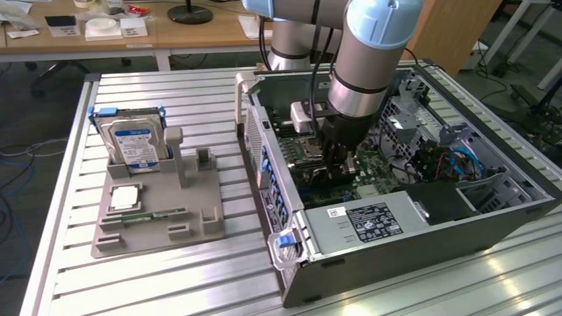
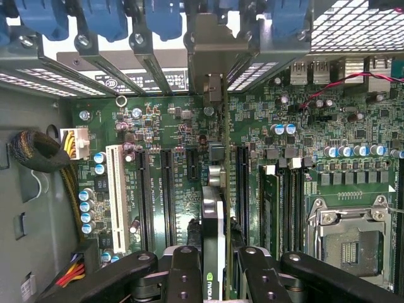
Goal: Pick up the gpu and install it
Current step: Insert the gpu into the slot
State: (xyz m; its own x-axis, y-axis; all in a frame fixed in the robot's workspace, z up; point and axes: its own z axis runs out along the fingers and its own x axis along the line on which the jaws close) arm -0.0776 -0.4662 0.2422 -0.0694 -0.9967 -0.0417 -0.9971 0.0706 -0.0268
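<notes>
Arm (image 1: 364, 59) reaches down into the open computer case (image 1: 422, 257), which lies on its side on the slatted metal table (image 1: 176, 92).

Jaws: narrow, clamped on the gpu (image 2: 214, 214). In the wrist view the card sits edge-on between the two black jaws, gripped on its flat faces, with a green logo showing just at the grip.

Gpu position: inside the case, standing on edge over the green motherboard (image 2: 158, 126) and running straight out from the jaws toward the rear wall of the case. Its silver bracket (image 2: 211, 57) is at the far end from the jaws, up among the rear slot openings under the blue latches (image 2: 101, 16). Long black expansion slots (image 2: 167, 196) run parallel to the card on either side of it. Cannot tell whether the card's edge is seated in a slot.

Beside the jaws, on the board:
- white slot (image 2: 115, 189), beyond the black slots on one side
- empty CPU socket (image 2: 347, 233) with metal frame, on the other side

Exterior view, outside the case:
- power supply (image 1: 369, 220) near the jaws, inside the case toward the camera
- grey holder (image 1: 158, 230) well apart from the jaws, to the exterior view's left
- hard drive (image 1: 136, 141) upright in that holder
- memory stick (image 1: 145, 215) lying flat in it
</notes>
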